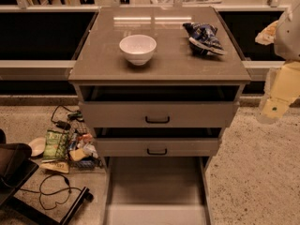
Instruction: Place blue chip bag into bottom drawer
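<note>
The blue chip bag lies crumpled on the right rear part of the cabinet top. It is dark blue with white markings. The bottom drawer is pulled out toward me, and its smooth floor holds nothing. My gripper, on a cream-coloured arm, hangs at the right edge of the view. It is beside the cabinet's right side, higher than the bag and apart from it. It holds nothing that I can see.
A white bowl stands on the cabinet top left of the bag. The two upper drawers with black handles stand slightly out. A green snack bag, other packets and black cables lie on the floor at the left.
</note>
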Motion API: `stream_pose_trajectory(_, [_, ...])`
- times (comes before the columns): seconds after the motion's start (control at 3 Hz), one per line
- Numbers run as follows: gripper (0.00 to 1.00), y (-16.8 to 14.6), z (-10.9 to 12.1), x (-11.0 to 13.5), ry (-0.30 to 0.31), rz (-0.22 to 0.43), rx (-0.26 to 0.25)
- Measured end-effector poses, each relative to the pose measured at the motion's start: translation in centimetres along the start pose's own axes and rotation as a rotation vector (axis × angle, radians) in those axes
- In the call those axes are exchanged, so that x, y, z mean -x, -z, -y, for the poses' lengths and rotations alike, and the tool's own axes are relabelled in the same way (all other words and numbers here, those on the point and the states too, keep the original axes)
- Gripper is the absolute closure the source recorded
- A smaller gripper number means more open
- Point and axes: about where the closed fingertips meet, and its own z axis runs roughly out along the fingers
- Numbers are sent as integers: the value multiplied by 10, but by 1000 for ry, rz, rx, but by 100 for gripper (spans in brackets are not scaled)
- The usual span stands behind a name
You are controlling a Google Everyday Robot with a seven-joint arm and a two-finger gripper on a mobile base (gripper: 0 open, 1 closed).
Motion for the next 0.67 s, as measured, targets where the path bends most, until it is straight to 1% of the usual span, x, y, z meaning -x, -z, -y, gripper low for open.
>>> stream_pose_trajectory(0.33, [0, 0, 0, 0, 0, 0, 0])
stream_pose_trajectory(0.67, [0, -14, 21, 5, -43, 77, -3])
